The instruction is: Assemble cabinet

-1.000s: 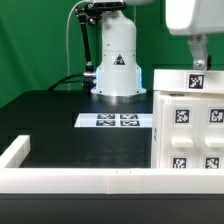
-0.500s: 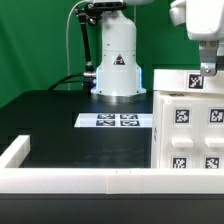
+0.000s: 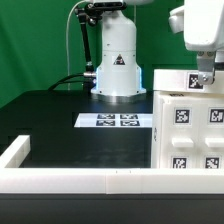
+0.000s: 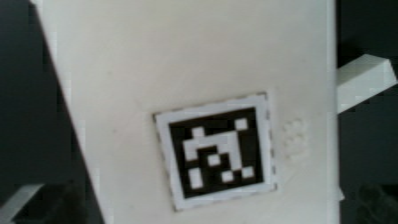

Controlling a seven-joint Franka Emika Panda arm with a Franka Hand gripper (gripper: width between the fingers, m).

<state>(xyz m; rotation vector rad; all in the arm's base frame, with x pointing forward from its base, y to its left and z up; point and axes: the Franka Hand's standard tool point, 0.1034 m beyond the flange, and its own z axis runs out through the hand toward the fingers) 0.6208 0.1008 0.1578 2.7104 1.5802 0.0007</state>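
The cabinet (image 3: 188,125) is a large white box with several black-and-white tags, standing at the exterior view's right on the black table. Its upper edge carries one tag (image 3: 197,82). My gripper (image 3: 205,76) hangs straight over that upper edge, with its grey fingertips just at the tag. Whether the fingers touch the box or how far apart they stand does not show. In the wrist view the cabinet's white face (image 4: 143,80) with one tag (image 4: 222,150) fills the picture, and the fingers show at the bottom corners there.
The marker board (image 3: 117,121) lies flat mid-table in front of the arm's white base (image 3: 117,65). A long low white rail (image 3: 90,180) runs along the near edge, with a short upturned end at the exterior view's left (image 3: 14,150).
My gripper has come down a little at the cabinet's upper edge. The cabinet has not moved.
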